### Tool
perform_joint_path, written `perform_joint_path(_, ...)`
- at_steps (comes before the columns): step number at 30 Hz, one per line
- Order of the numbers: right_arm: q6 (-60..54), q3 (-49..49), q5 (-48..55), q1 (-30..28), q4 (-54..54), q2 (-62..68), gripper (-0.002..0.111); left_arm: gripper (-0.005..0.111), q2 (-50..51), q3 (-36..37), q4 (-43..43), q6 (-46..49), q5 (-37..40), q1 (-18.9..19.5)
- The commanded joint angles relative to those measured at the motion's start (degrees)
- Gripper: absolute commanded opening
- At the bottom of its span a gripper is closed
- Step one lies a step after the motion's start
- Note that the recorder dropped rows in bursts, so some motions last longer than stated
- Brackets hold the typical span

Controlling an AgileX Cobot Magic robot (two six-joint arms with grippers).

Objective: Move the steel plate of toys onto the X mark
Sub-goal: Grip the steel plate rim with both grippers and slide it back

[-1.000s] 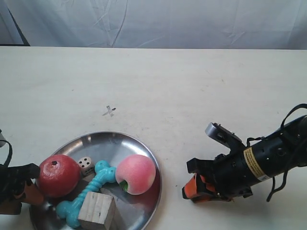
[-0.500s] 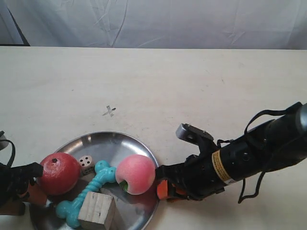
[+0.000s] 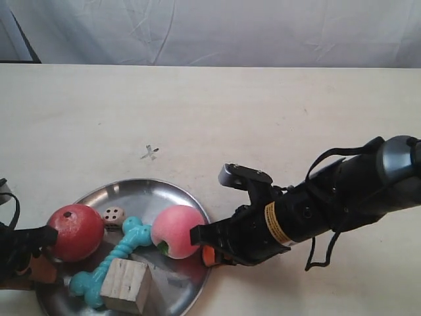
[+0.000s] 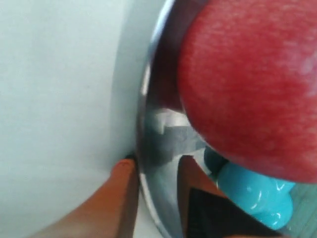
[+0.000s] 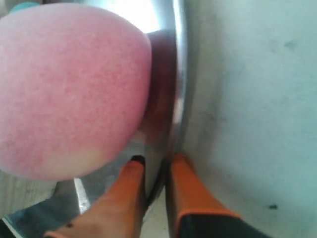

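Note:
The steel plate sits at the table's near left, below the X mark. It holds a red apple, a white die, a turquoise bone, a pink peach and a wooden cube. My right gripper is shut on the plate's rim beside the peach, one orange finger on each side. My left gripper is closing on the opposite rim under the apple, near the bone.
Pale cream tabletop stretches beyond the X mark to a white backdrop. The right arm's black body lies across the table to the right of the plate. The left arm shows at the view's left edge.
The right arm has travelled left across the table to the plate's right rim and shut on it. The plate and its toys have shifted slightly left. The left arm has stayed at the rim.

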Motion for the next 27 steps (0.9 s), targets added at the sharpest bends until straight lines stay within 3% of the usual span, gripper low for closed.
perform_joint_path(1, -0.2, -0.6, -5.1, 0.6, -0.9, 2.5, -0.001, 0.008, 0.2, 0.0, -3.8, 1.9, 2.4, -0.2)
perform_joint_path(3, -0.2, -0.6, -6.1, 0.6, -1.7, 3.4, -0.001, 0.000, 0.2, 0.0, -5.3, 3.6, 2.8, -0.2)
perform_joint_path(7, -0.2, -0.6, -7.5, 0.6, -3.0, 3.6, -0.001, 0.000, 0.2, 0.0, -10.0, 9.2, 4.5, -0.2)
perform_joint_path(15, 1.1, -0.9, -7.7, 0.4, -3.6, 2.4, -0.001, 0.000, 0.2, -3.7, -9.4, 9.3, 7.1, -0.2)
perform_joint_path(21, 5.7, -7.7, -7.9, 0.3, -9.1, 1.3, -0.001, 0.000, 0.3, -8.7, -9.7, 9.0, 2.2, -0.2)
perform_joint_path(27, 5.7, -15.1, -16.7, -8.6, -5.2, 6.2, -0.001, 0.000, 11.8, -19.8, -9.7, 7.0, 4.5, -0.2)
